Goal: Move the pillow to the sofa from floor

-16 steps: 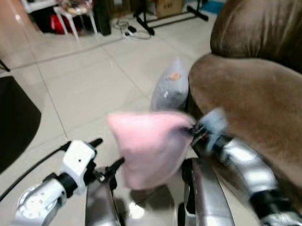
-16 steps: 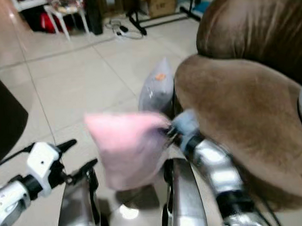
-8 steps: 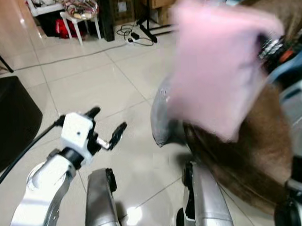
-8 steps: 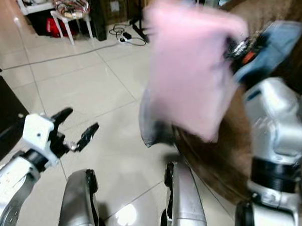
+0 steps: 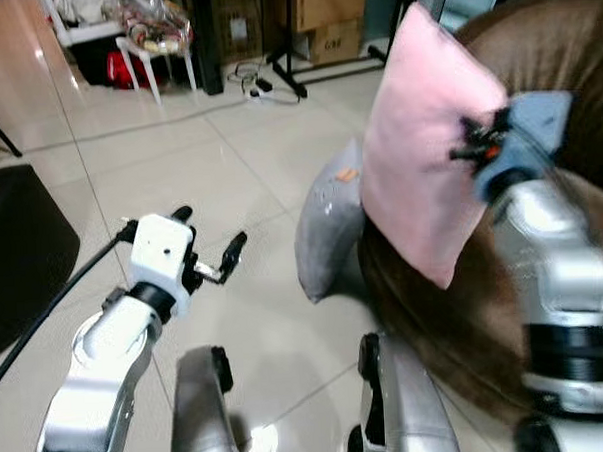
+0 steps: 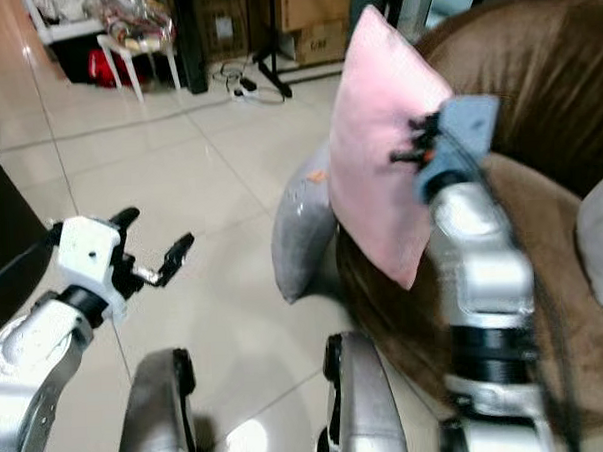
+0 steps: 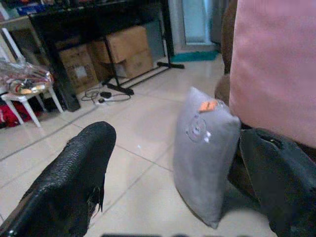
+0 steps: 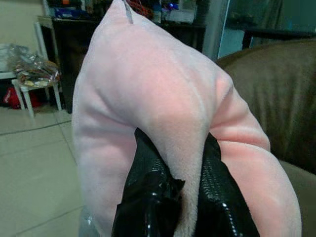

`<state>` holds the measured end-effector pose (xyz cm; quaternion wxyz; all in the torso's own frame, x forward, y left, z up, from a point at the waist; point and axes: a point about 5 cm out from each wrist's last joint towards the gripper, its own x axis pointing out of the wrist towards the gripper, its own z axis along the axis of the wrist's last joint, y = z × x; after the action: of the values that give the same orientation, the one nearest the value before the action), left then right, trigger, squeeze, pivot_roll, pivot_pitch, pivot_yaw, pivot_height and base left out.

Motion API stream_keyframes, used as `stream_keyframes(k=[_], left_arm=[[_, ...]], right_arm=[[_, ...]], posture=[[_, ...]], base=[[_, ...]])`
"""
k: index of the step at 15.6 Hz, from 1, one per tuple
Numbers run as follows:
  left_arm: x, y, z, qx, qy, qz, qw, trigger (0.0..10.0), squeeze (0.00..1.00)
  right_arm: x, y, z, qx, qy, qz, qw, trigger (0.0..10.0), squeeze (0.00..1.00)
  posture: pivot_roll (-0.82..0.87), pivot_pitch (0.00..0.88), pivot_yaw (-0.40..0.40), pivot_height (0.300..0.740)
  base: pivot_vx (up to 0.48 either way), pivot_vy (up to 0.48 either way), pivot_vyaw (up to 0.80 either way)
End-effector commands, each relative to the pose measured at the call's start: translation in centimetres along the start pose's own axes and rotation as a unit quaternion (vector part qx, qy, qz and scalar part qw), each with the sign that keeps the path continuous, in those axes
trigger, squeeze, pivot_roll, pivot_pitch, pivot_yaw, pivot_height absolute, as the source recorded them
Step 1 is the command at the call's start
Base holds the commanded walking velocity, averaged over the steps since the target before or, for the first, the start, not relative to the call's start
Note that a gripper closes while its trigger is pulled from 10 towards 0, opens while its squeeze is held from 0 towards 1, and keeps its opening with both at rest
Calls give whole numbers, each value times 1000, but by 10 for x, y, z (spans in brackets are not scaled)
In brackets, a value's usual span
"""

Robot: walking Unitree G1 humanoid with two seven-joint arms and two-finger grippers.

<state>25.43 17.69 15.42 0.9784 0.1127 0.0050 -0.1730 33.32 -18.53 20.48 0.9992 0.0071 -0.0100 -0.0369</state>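
Right pincer [image 8: 180, 197] raised and clamped; left pincer [image 5: 207, 240] low, agape.

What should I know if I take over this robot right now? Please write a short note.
Right pincer: shut on the pink pillow, pinching a fold of it, held up in the air beside the brown sofa.
Left pincer: open, holds nothing, low over the tiled floor.
A grey pillow stands on the floor, leaning on the sofa front.
Done: pink pillow is off the floor.
Left: carry it over the sofa seat, let go, pull the arm back. The grey pillow is not yet moved.
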Motion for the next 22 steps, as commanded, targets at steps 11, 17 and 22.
stream_keyframes(k=[11, 17, 22], left_arm=[[7, 3, -9, 0, -2, 71, 997, 10000, 0], [9, 7, -6, 2, -8, 93, 996, 10000, 0], [8, 3, -8, 1, -4, 90, 996, 10000, 0]], right_arm=[[-29, 18, -43, 2, 42, 7, 999, 10000, 0], [-33, 27, -48, 19, 51, 18, 998, 10000, 0], [-33, 26, -49, 30, 54, 20, 998, 10000, 0]], posture=[[-11, 0, -37, 656], [0, 0, -33, 701], [-2, 0, -31, 740]], base=[[0, 0, 0], [0, 0, 0], [0, 0, 0]])
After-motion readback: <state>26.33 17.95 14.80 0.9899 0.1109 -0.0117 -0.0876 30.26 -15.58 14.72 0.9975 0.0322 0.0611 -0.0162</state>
